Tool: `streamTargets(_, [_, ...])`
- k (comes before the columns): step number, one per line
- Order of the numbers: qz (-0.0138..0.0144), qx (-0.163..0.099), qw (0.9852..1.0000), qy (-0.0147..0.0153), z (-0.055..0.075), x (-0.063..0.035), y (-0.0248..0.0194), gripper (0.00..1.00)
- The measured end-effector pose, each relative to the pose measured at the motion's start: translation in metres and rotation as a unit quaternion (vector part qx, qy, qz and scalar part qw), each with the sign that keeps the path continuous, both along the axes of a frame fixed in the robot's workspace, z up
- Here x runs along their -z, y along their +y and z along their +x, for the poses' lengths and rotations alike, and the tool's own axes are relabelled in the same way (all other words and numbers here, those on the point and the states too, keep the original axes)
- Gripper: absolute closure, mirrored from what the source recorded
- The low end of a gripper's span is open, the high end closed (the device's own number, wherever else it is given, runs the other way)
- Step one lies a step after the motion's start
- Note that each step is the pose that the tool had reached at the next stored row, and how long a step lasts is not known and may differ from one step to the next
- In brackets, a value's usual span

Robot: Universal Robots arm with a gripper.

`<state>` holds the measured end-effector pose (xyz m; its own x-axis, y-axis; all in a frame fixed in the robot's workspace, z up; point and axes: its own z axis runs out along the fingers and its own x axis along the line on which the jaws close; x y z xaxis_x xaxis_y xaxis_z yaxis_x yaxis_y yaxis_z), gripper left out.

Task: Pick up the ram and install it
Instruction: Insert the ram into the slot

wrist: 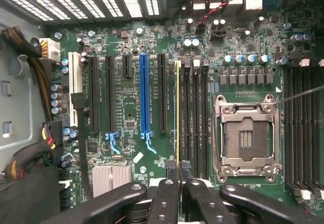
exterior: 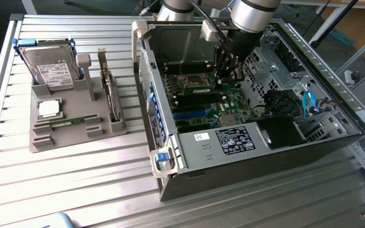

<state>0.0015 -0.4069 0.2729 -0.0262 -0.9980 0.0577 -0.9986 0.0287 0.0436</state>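
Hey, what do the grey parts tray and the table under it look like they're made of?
The grey parts tray looks like matte plastic, moulded or printed: uniform dull grey, no glint. The table looks like bare metal, probably aluminium: pale silvery ribbed slats with soft reflections.

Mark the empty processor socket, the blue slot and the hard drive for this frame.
empty processor socket (wrist: 245, 139), wrist view, centre of its contact field
blue slot (wrist: 144, 92), wrist view, middle of its length
hard drive (exterior: 57, 72), exterior view, its white label
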Motion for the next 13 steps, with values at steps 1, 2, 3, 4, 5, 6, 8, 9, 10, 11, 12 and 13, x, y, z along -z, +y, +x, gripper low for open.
streamTargets(1, [0.0000,0.000,1.0000,0.0000,0.000,0.0020,0.0000,0.88])
streamTargets(2, [0.0000,0.000,1.0000,0.0000,0.000,0.0036,0.0000,0.88])
streamTargets(3, [0.0001,0.001,1.0000,0.0000,0.000,0.0049,0.0000,0.88])
streamTargets(4, [0.0000,0.001,1.0000,0.0000,0.000,0.0062,0.0000,0.88])
streamTargets(5, [0.0000,0.001,1.0000,0.0000,0.000,0.0074,0.0000,0.88])
streamTargets(6, [0.0001,0.001,1.0000,0.0000,0.000,0.0085,0.0000,0.88])
streamTargets(8, [0.0001,0.001,1.0000,0.0000,0.000,0.0109,0.0000,0.88])
streamTargets(9, [0.0001,0.001,1.0000,0.0000,0.000,0.0121,0.0000,0.88])
streamTargets(10, [0.0001,0.001,1.0000,0.0000,0.000,0.0132,0.0000,0.88])
streamTargets(11, [0.0000,0.001,1.0000,0.0000,0.000,0.0142,0.0000,0.88])
streamTargets(12, [0.0000,0.001,1.0000,0.0000,0.000,0.0150,0.0000,0.88])
streamTargets(13, [0.0000,0.001,1.0000,0.0000,0.000,0.0158,0.0000,0.88])
